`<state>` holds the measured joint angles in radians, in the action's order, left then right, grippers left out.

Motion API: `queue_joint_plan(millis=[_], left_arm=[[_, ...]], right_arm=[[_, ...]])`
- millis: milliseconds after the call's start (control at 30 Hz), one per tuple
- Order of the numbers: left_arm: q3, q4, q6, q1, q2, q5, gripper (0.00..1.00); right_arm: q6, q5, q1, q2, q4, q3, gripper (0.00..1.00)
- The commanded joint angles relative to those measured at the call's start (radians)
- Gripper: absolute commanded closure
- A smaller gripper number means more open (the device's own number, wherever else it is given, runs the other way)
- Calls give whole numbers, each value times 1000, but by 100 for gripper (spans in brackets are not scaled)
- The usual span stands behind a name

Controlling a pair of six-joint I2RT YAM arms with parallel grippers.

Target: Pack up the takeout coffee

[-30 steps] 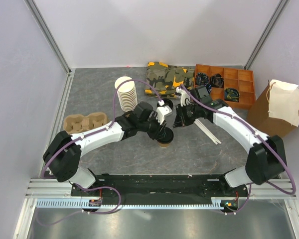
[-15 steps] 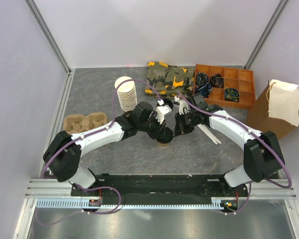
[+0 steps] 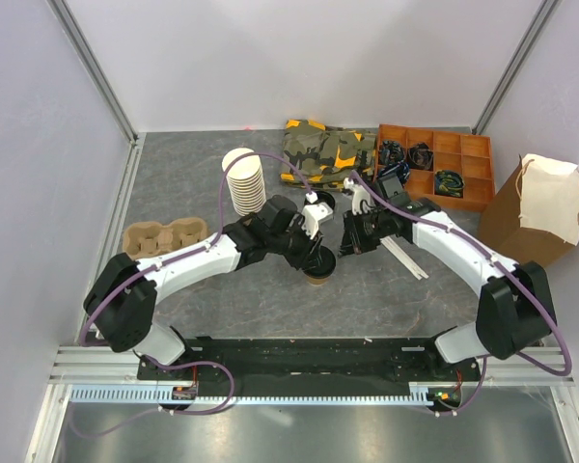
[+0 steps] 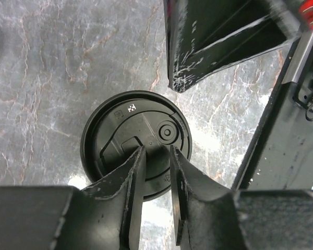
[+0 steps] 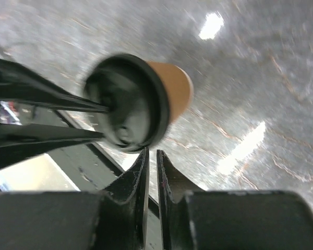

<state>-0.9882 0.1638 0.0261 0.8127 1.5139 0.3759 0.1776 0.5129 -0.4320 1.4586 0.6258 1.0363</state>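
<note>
Your left gripper [image 4: 157, 152] has its fingers a narrow gap apart, clamping nothing, with the tips right over the black lid [image 4: 126, 122] of the takeout coffee [image 5: 173, 89]. Your right gripper [image 5: 152, 152] shows only a slit between its fingers, empty, just beside it. The takeout coffee stands upright on the grey table [image 3: 222, 294], between both arms.
</note>
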Motion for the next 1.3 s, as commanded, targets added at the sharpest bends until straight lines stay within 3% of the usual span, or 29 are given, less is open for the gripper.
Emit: queue_joint_plan(millis=[0, 167, 467, 900, 1267], left_arm=[[-78, 89, 72, -13, -46, 20, 65], [-75, 118, 101, -61, -130, 31, 61], [92, 98, 159, -150, -248, 35, 62], [184, -90, 110, -141, -129, 75, 69], [177, -221, 130, -35, -44, 63, 71]], right_arm=[[40, 61, -8, -57, -15, 68, 82], [74, 61, -62, -38, -66, 67, 80], [33, 1, -119, 40, -81, 84, 83], [-67, -56, -117, 131, -64, 168, 85], [-84, -42, -64, 140, -57, 206, 84]])
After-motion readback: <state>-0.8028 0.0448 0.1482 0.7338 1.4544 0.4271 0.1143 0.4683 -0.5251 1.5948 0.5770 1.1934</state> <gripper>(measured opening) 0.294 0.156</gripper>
